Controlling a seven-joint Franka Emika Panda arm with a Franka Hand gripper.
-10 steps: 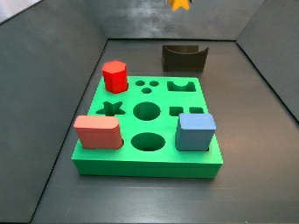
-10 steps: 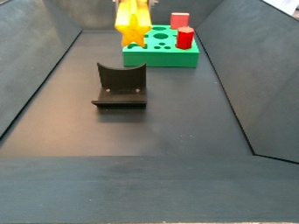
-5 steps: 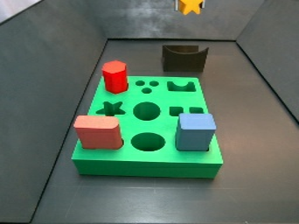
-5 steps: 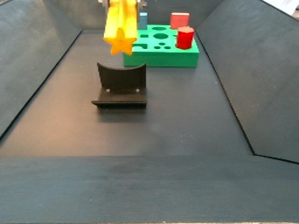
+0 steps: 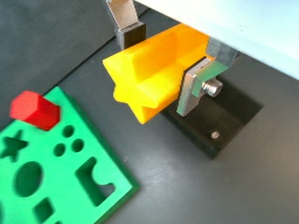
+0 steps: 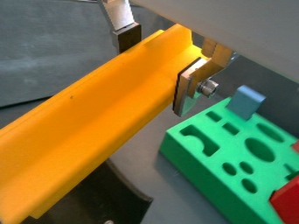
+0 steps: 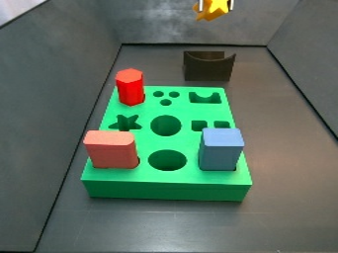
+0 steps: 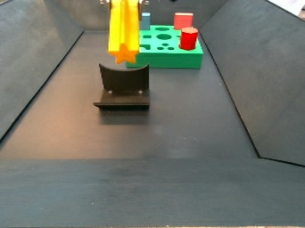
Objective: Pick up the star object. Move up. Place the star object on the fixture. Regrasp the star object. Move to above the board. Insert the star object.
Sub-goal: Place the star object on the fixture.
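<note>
Two silver fingers (image 5: 197, 83) of my gripper (image 5: 163, 57) clamp the star object (image 5: 158, 72), jaws closed on its ridged sides. I see it hanging nearly level in a side view (image 8: 123, 31), lower end just above the fixture (image 8: 121, 87). Board (image 8: 167, 49) sits behind, red hexagonal prism (image 7: 129, 86) standing in it.

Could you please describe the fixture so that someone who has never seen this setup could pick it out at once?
Start from the large green board; the fixture stands on the dark floor just off the board's end nearest the red hexagonal prism. The gripper holds the yellow star object above it. It is the only dark piece, with a curved notch on top.
</note>
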